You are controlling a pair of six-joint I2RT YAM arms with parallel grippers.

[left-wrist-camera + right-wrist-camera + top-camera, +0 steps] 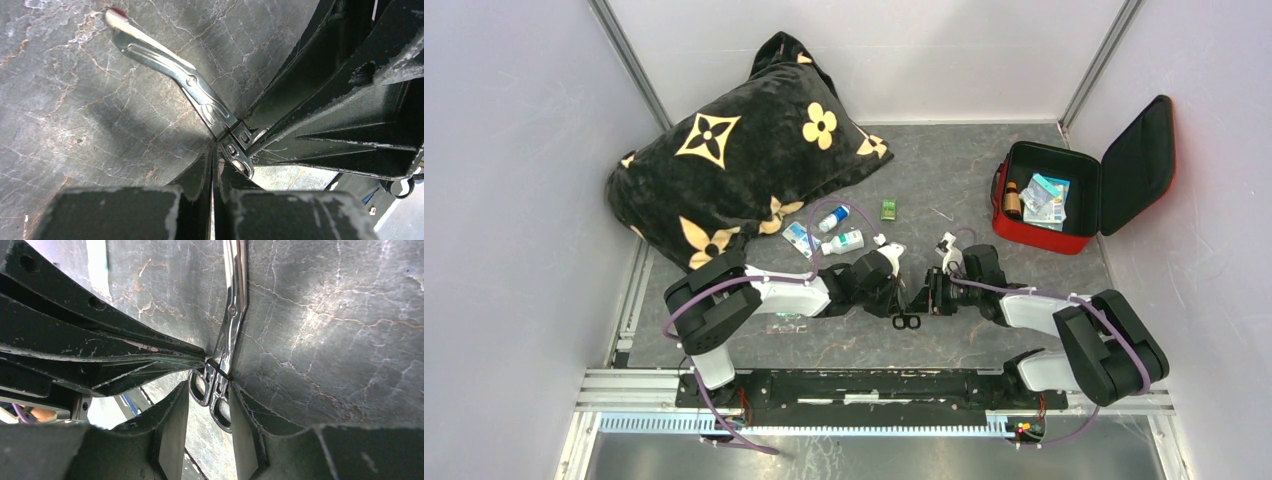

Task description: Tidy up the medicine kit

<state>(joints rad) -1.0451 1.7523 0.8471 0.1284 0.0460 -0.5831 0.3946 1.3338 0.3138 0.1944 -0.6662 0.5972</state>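
Pinching the scissors (200, 95), left end effector (214, 150); right end effector (211, 385) straddling their rings, grip unclear.

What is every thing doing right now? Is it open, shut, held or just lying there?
medicine kit: open, lid up, some things inside.
left gripper: shut on the metal tool.
right gripper: partly open, the tool's finger rings between its fingers.
metal tool: held near its finger rings by the left gripper.
small bottles: lying on their sides, outside the kit.
pillow: lying at the back left.
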